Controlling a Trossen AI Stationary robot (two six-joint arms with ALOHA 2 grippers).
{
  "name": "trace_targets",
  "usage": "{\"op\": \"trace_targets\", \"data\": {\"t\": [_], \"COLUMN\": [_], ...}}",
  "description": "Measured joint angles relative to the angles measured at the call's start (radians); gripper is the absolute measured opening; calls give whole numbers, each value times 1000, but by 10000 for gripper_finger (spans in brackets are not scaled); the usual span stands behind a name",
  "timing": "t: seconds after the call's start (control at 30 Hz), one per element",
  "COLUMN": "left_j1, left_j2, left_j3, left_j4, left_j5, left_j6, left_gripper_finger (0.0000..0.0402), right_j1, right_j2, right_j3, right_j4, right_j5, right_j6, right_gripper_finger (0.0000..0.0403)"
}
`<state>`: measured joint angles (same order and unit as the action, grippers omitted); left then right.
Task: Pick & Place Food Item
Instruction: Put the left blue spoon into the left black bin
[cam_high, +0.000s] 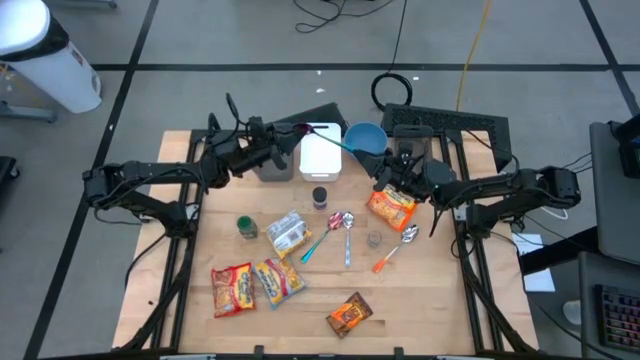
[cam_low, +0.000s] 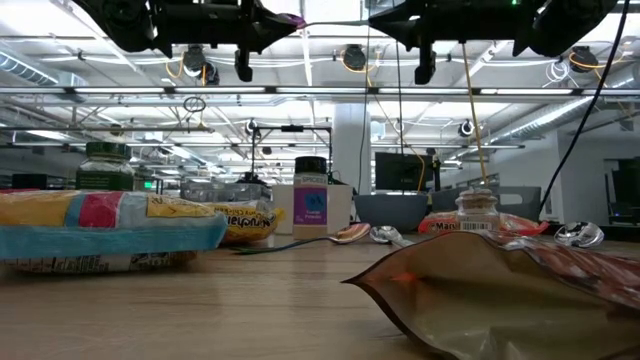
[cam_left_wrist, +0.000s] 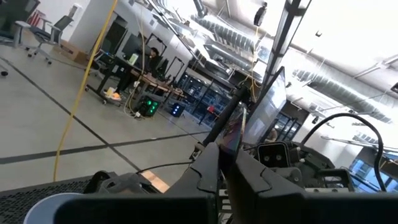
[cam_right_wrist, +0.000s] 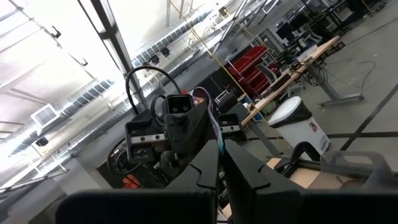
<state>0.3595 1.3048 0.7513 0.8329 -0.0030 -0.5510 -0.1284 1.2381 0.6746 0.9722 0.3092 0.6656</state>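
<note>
A wooden table (cam_high: 430, 300) is seen in an open workshop, strewn with food packets, a jar and loose spoons. Well above it, a thin, long-handled thing, probably a spoon (cam_high: 345, 148) with a purple end, is spanned between both arms, over the blue bowl (cam_high: 368, 135) and white box (cam_high: 320, 160). The left gripper (cam_high: 290, 133) is shut on its purple end and the right gripper (cam_high: 384, 172) is clamped on the other end. No food item is held; the nearest, an orange packet (cam_high: 390, 208), lies on the table just below the right gripper. The step is judged to be a hand-over. It would be done best if one grip were confirmed firm before the other is released, and if the releasing jaws were opened fully and drawn back along the handle, so that nothing is twisted or dropped into the bowl.
</note>
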Motion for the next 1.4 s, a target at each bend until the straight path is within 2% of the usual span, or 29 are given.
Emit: {"op": "trace_targets", "data": {"t": [0.43,0.8,0.93,1.1,1.4], "left_j1": [0,0,1,24,85], "left_j2": [0,0,0,0,-34], "left_j3": [0,0,0,0,0], "left_j4": [-10,-9,-17,-21,-66], "left_j5": [36,59,66,126,235], "left_j6": [4,-5,-4,-23,-34], "left_gripper_finger": [6,13,6,14,14], "right_j1": [0,-1,-3,-3,-3], "right_j2": [-2,-2,-2,-6,-7], "right_j3": [1,1,1,1,1], "right_j4": [10,20,56,87,162], "right_j5": [-27,-50,-52,-51,-50], "right_j6": [10,18,18,-23,-81], "right_gripper_finger": [73,196,228,242,232]}}
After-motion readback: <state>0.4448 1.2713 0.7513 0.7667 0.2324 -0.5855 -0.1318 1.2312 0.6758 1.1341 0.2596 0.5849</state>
